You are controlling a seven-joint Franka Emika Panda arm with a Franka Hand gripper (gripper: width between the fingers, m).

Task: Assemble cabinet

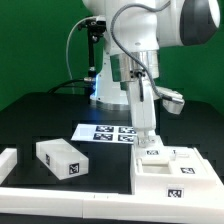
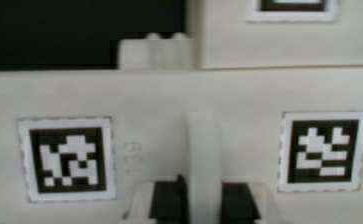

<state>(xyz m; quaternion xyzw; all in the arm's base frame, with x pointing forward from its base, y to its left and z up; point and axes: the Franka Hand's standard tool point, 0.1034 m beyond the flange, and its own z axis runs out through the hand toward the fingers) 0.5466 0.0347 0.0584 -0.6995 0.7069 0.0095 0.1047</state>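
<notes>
**Long white border rail point(image 1: 60, 203) in front, claw on the cabinet behind it**

Nearest my exterior camera, that rail lies flat along the front edge of the black table point(image 1: 40, 115). A shorter white rail piece point(image 1: 6, 160) sits at the exterior view's left edge.

Just behind the front rail, on the exterior view's right, stands the task's thing: the large white plastic cabinet box point(image 1: 180, 175). It rests on the table, and I read one square black-and-white tag point(image 1: 178, 193) on its near face. Well apart from it, toward the exterior view's left, a loose white rectangular block point(image 1: 62, 160) lies on the table with a tag on its end.

The two-finger gripper point(image 1: 148, 140) points straight down onto the cabinet's top, on the side toward the exterior view's left. On the wrist camera the gripper point(image 2: 199, 200) has its dark fingers point(image 2: 169, 200) set close together, one on each side of a thin upright white rib of the cabinet point(image 2: 196, 100). Two tags point(image 2: 66, 152) point(image 2: 324, 150) flank that rib. The gap is narrow, but I cannot tell whether the pads actually press the rib.

Behind the cabinet, the thin flat white marker board point(image 1: 100, 131) lies on the table. The white robot arm point(image 1: 140, 50) rises above it.
</notes>
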